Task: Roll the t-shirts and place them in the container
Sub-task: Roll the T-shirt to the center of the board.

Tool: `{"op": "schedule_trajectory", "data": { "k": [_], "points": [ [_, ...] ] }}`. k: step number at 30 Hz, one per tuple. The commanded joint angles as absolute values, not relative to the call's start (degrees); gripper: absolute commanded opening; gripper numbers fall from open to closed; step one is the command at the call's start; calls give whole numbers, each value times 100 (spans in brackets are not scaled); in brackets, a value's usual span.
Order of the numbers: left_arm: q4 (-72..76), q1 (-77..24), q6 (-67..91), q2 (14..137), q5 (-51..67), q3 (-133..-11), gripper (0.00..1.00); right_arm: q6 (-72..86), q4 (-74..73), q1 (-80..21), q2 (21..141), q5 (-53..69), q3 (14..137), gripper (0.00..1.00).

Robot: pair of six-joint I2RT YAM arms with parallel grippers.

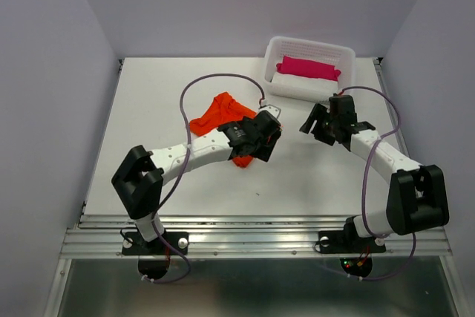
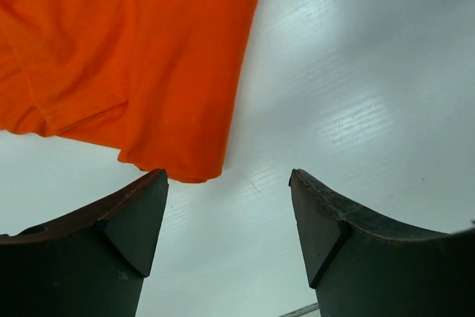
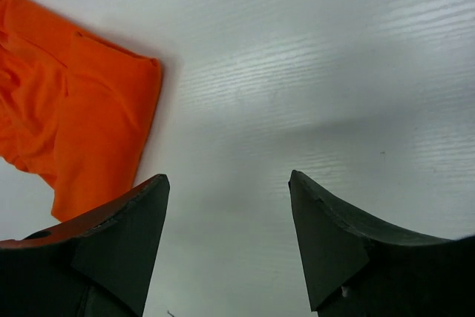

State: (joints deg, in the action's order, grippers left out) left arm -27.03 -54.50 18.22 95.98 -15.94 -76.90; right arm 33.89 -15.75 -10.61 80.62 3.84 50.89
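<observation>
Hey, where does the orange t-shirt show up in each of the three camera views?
Top view: t-shirt left of centre, its near part hidden by the left arm.
Left wrist view: t-shirt fills the upper left.
Right wrist view: t-shirt along the left edge.
Shared landmark: the white table beneath it.

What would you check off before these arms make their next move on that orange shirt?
1. Left gripper open and empty: ok.
2. Right gripper open and empty: ok.
3. T-shirt lying flat for rolling: not ok, it is crumpled.
4. T-shirt apart from the basket: ok.
5. How the T-shirt's near edge lies under the left arm: cannot tell.
</observation>
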Motion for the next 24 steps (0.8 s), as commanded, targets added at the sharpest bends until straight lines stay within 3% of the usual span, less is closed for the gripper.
{"op": "schedule_trajectory", "data": {
  "k": [1, 23, 24],
  "points": [
    [-2821, -5721, 1688, 9886, -2223, -7611, 78, 3515, -1556, -1107, 7805, 387, 4992, 73],
    [-2558, -5748, 1644, 11311, -2856, -7523, 58, 3481, -1512, -1107, 7937, 782, 5001, 80],
    [-2549, -5739, 1617, 11355, -2874, -7523, 54, 3480, -1512, -1107, 7945, 817, 4992, 81]
  ]
}}
